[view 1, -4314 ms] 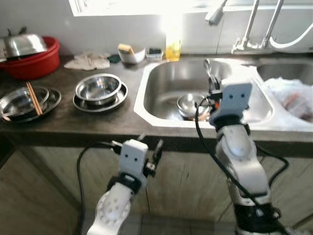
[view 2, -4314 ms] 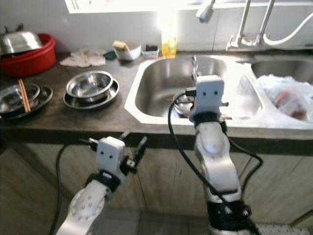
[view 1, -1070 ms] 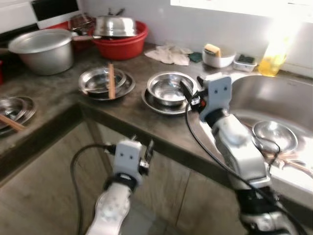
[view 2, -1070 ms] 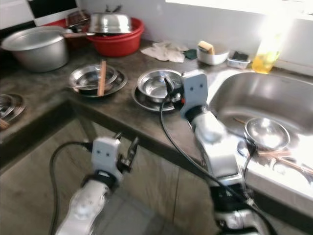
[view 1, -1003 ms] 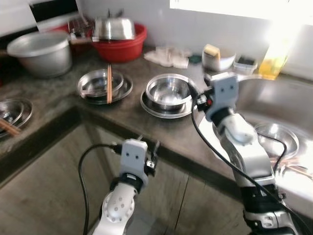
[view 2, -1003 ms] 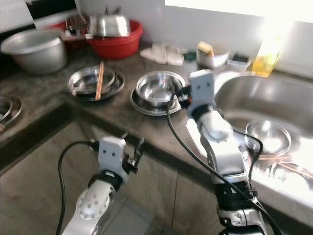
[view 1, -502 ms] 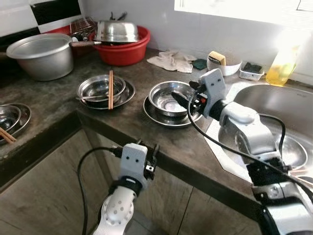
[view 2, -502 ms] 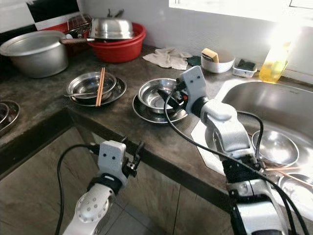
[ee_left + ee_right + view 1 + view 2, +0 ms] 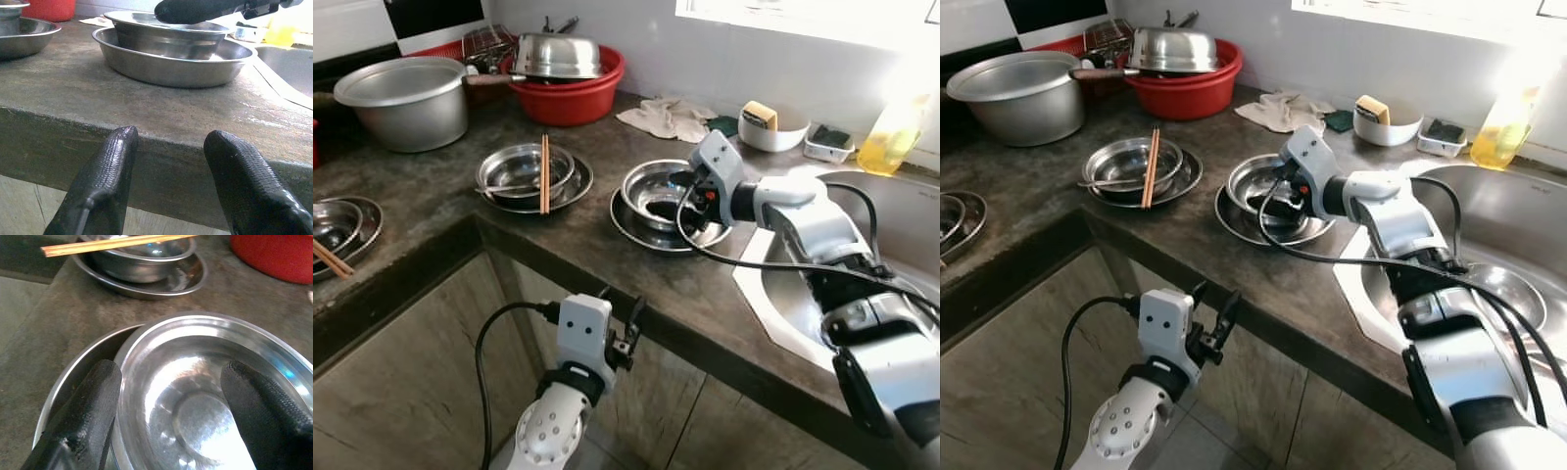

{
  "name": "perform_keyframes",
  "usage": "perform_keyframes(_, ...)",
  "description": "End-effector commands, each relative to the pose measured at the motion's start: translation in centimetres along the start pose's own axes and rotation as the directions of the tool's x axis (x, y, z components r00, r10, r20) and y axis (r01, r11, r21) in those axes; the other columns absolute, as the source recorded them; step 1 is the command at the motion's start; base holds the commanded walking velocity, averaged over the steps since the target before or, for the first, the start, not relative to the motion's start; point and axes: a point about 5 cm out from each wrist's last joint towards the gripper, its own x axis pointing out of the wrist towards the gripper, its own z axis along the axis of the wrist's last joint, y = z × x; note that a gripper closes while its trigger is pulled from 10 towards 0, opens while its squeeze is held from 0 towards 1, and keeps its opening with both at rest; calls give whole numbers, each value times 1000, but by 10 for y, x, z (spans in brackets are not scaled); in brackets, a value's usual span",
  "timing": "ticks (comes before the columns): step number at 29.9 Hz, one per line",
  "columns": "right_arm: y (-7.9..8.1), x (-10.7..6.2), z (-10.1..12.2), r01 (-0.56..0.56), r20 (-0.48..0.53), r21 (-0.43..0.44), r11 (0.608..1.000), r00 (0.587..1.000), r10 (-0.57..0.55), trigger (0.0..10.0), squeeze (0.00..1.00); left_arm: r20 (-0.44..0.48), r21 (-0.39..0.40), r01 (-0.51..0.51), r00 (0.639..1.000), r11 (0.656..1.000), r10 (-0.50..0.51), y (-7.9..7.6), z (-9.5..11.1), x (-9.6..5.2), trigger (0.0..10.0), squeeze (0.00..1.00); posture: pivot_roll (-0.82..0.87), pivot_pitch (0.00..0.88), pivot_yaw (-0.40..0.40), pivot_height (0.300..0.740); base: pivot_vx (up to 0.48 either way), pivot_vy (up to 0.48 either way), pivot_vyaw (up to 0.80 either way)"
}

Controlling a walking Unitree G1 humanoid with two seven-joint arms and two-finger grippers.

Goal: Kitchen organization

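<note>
From the head views, the right gripper (image 9: pixel 674 189) reaches over the steel bowl (image 9: pixel 1268 186) nested in a shallow plate (image 9: pixel 1234 223) on the dark surface (image 9: pixel 1185 259), beside the sink (image 9: pixel 1528 211). Judging by this, tidying is under way: some dishes are already in the sink. Beyond that bowl, away from the sink, sit two bowl-and-plate sets with chopsticks (image 9: pixel 545 172), one large pot (image 9: pixel 401 98) and one red basin (image 9: pixel 573 93).

The left wrist view shows the left gripper (image 9: pixel 168 161) idle below the surface edge, its fingers spread.

The right wrist view shows the right gripper's fingers (image 9: pixel 93 396) spread, one outside the bowl's rim, one inside, not yet pinching.
</note>
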Motion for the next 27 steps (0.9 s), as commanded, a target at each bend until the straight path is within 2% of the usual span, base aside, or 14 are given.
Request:
perform_keyframes(1,-5,-3,9,-21,-1,-42,999,1000,21,10000,0,11,-3,11,1000,1000,-11,-4,2,-1,10000,0,94,110,-60,740,0,0,0)
perform_keyframes(7,-6,0,1,-39,-107,-48,998,994,34,10000,0,2,3,3,1000,1000,-3,-3,1,-2,10000,0,88,114,-62,740,0,0,0)
perform_keyframes(11,-6,2,1,-65,-115,-48,997,992,59,10000,0,2,4,3,1000,1000,-3,-3,1,-2,10000,0,89,114,-62,740,0,0,0)
perform_keyframes(16,-7,3,6,-83,-91,-42,996,993,79,10000,0,-2,6,-1,1000,1000,1,-3,0,-2,10000,0,88,115,-63,740,0,0,0)
perform_keyframes(17,-12,3,12,-29,-64,-58,998,998,25,10000,0,-2,8,-1,1000,1000,1,-2,0,-1,10000,0,88,115,-63,740,0,0,0)
perform_keyframes(18,-12,3,12,-29,-64,-58,998,998,25,10000,0,-2,8,-1,1000,1000,1,-2,0,-1,10000,0,88,115,-63,740,0,0,0)
perform_keyframes(19,-18,2,18,35,-30,-50,998,999,-37,10000,0,-3,9,-2,1000,1000,2,-2,0,-1,10000,0,88,115,-63,740,0,0,0)
perform_keyframes(20,-19,1,21,30,-10,-35,999,999,-30,10000,0,-3,9,-3,1000,1000,3,-2,0,-1,10000,0,88,114,-62,740,0,0,0)
perform_keyframes(22,-18,0,24,0,12,-18,1000,1000,0,10000,0,-4,9,-4,1000,1000,4,-2,0,-1,10000,0,88,114,-62,740,0,0,0)
perform_keyframes(25,-11,-3,24,-124,34,-10,992,992,124,10000,0,-6,10,-4,1000,1000,4,-2,-1,-1,10000,0,90,114,-62,740,0,0,0)
perform_keyframes(26,-7,-6,19,-191,8,-23,981,981,192,10000,0,-7,11,-5,1000,1000,6,-1,-1,-1,10000,0,89,114,-60,740,0,0,0)
perform_keyframes(27,-6,-8,17,-210,-8,-33,977,978,210,10000,0,-7,10,-6,1000,1000,6,-1,-1,-1,10000,0,89,114,-60,740,0,0,0)
